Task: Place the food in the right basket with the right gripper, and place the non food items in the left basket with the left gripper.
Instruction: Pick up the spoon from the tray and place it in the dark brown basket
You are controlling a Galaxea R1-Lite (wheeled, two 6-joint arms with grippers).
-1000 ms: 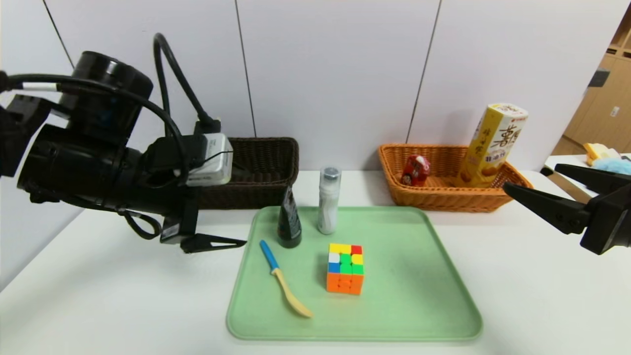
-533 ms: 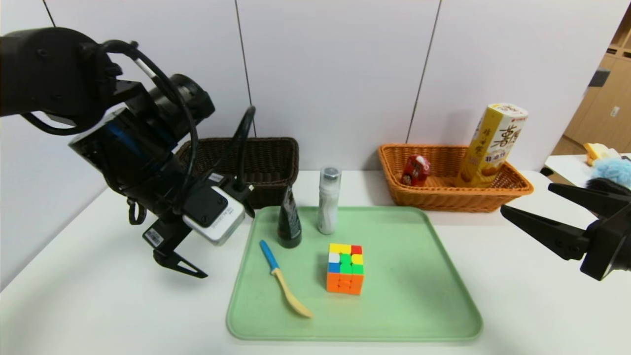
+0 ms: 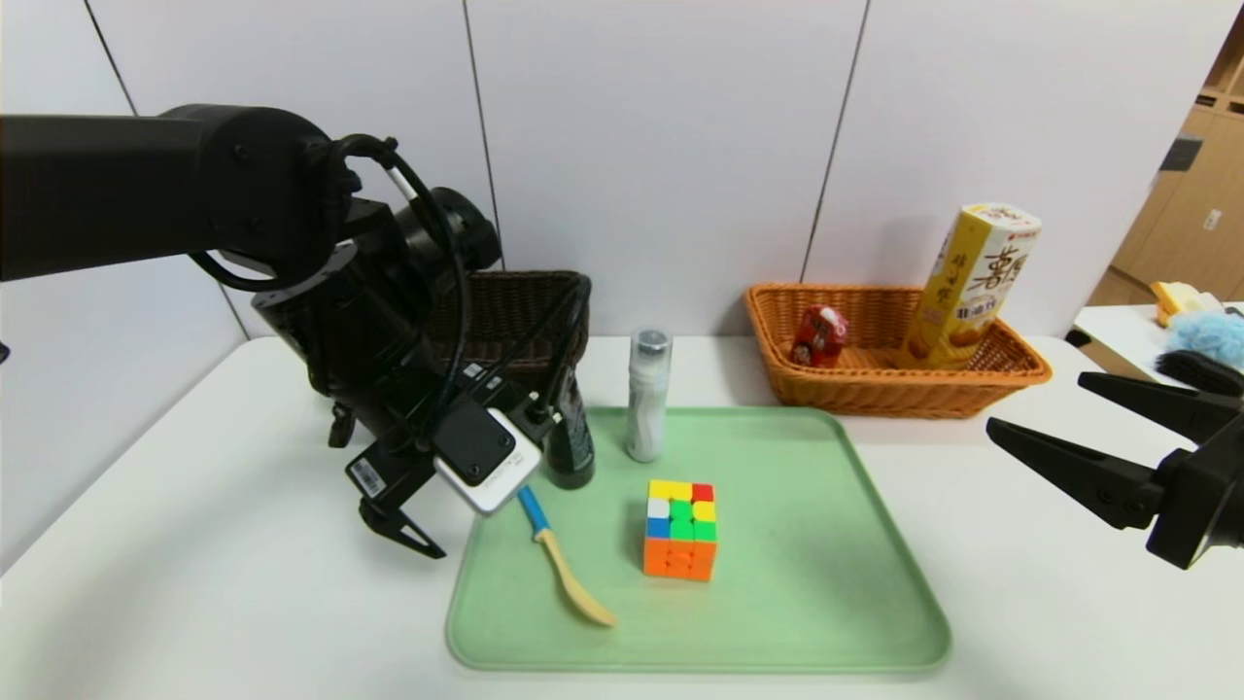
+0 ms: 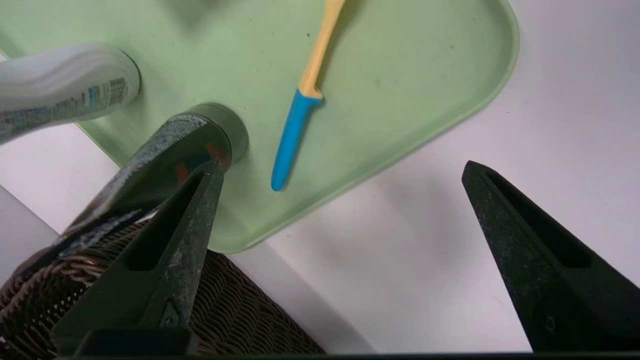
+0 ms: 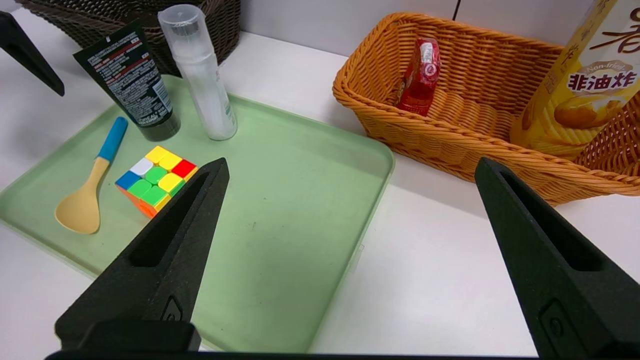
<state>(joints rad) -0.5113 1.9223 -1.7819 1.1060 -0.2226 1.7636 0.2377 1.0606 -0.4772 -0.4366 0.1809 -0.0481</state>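
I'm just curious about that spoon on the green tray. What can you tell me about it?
The spoon has a blue handle and a pale yellow bowl, plastic by its look. It lies flat on the green tray near its left edge, handle toward the dark tube, apart from the cube. Nothing grips it.

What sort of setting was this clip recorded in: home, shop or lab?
Most likely an office or lab set up for testing. A plain white table stands against bare white wall panels, sorting props sit on a pale green plastic tray, and light wooden cabinets show through an opening at far right.
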